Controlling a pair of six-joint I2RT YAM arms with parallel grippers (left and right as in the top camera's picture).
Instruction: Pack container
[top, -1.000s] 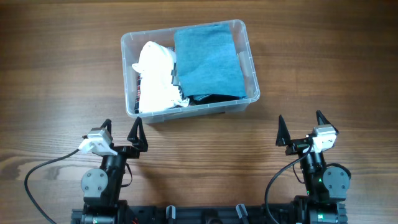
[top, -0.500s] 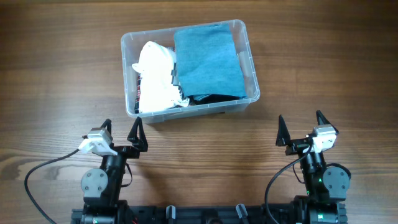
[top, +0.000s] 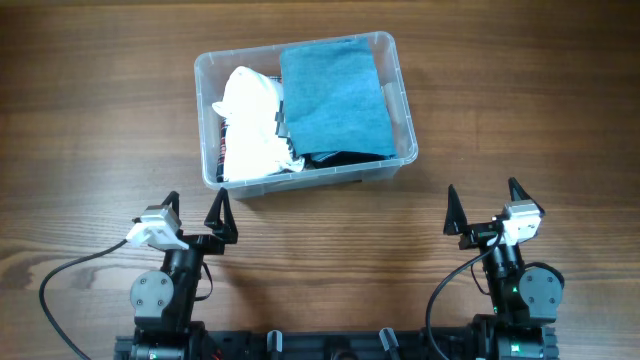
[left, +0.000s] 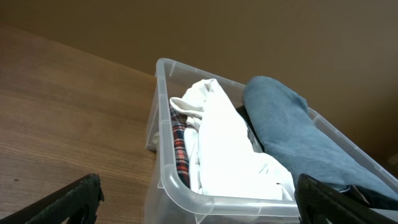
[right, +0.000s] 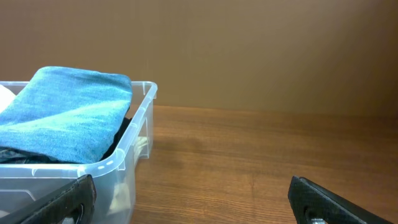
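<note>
The left gripper (top: 195, 197) is seen with its jaws spread wide and nothing between them. It is held well above the bench (top: 90, 120), short of the near left corner of the container (top: 330, 174), with its fingers pointed towards that corner. The right gripper (top: 482, 189) is likewise parted to the full and empty, and is set short of the container, out beyond its near right corner. Both arms are folded back over their bases, well apart from the container, and it is touched by neither.

From overhead, the container is shown lying on the bench, turned slightly askew. Its right half is covered by a folded blue cloth (top: 335, 95) and its left half is filled by a bunched white garment (top: 250, 125). A dark item (top: 335, 157) is glimpsed under the near edge of the cloth.

The left wrist view adds something barely seen from above: a red plaid fabric (left: 180, 146) is tucked between the white garment and the container's left wall, and the garment is seen piled in loose folds. In the right wrist view the blue cloth is shown rising above the rim at the container's right wall, with wood-grain bench stretching away to the right of the container.

A black cable (top: 70, 270) is looped on the bench, nearer than the container and to its left, beside the left arm's base.
</note>
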